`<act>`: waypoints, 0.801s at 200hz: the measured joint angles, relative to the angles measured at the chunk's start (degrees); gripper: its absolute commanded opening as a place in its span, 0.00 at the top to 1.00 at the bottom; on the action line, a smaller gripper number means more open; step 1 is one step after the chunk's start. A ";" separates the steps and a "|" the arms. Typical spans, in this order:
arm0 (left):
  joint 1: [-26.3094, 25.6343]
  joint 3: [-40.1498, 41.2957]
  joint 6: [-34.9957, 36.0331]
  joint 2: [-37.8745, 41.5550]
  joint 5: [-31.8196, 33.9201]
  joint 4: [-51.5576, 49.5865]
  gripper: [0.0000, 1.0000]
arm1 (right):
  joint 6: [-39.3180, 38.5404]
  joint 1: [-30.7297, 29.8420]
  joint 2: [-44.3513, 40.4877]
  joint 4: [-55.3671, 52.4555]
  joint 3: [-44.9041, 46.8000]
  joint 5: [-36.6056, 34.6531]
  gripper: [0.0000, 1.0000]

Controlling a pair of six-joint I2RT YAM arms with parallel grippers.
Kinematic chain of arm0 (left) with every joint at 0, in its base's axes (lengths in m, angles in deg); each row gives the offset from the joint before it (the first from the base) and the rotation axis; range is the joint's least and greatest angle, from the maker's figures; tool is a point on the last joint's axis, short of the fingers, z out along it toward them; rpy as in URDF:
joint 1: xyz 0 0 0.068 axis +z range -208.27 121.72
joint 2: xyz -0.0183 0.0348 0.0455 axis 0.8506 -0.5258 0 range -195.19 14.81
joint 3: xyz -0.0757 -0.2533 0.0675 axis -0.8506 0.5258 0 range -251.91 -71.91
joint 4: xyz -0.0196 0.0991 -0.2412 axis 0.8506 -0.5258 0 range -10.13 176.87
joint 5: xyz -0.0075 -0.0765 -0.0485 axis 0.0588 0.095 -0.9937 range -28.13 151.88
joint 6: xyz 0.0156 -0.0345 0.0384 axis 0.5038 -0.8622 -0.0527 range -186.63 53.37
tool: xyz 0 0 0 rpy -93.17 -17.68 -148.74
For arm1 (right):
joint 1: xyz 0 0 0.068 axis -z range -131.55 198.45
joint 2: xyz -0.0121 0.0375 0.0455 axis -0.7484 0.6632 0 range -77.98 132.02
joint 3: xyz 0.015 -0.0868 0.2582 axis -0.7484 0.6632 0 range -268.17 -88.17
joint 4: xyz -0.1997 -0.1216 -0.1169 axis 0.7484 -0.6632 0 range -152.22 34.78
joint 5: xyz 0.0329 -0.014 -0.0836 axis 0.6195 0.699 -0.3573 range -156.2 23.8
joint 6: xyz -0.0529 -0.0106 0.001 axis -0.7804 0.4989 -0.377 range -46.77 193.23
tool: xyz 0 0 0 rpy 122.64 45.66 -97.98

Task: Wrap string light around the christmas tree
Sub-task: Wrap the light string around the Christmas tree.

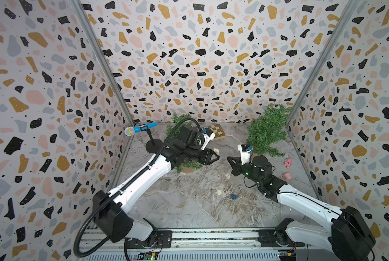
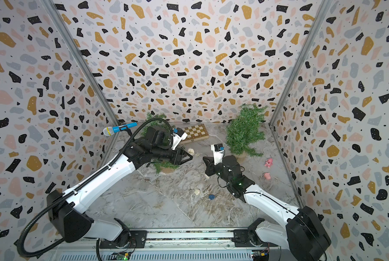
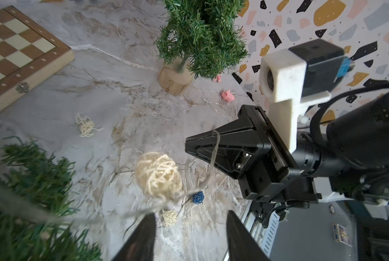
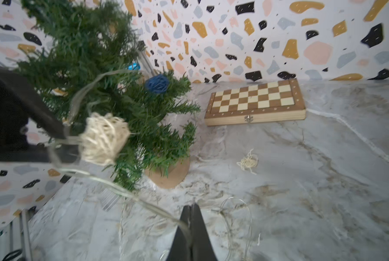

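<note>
Where the marble bench [image 1: 177, 214] nears its far left corner, the christmas tree [image 4: 94, 45] stands on a wooden disc, partly beneath the left arm. Second tree [image 1: 265, 128]: far right corner. Chessboard [image 1: 220, 133]: far edge, between the two. Left pincer [image 3: 190, 228]: jaws apart, tips facing the right pincer [image 4: 191, 214], whose jaws are together, clamped on the string light [image 4: 103, 137] wire. Blue ball sits in the branches, pale ball hangs beside them; loose balls lie mid-bench.

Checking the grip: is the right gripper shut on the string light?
Shut: the right gripper fingers meet, pinching the string light wire between them.
</note>
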 measured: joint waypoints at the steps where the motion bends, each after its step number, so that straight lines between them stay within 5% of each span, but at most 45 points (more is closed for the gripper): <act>1: 0.02 0.48 0.02 0.50 0.07 0.04 0.37 | 0.00 -0.11 -0.07 -0.20 0.00 0.15 0.99; 36: 0.17 15.91 -1.49 13.60 0.74 6.40 0.17 | 0.55 -2.21 -0.55 -3.32 -0.87 5.53 0.99; 99: -5.77 37.70 -2.12 18.45 6.62 29.00 0.15 | 8.63 -8.50 2.47 -0.52 -5.64 16.68 1.00; 135: -7.89 44.68 -1.03 19.87 7.58 40.22 0.18 | 15.32 -9.27 2.80 3.39 -5.64 20.98 1.00; 160: -9.22 44.78 -0.11 19.04 7.76 45.18 0.36 | 18.51 -9.27 2.89 5.33 -6.21 22.73 1.00</act>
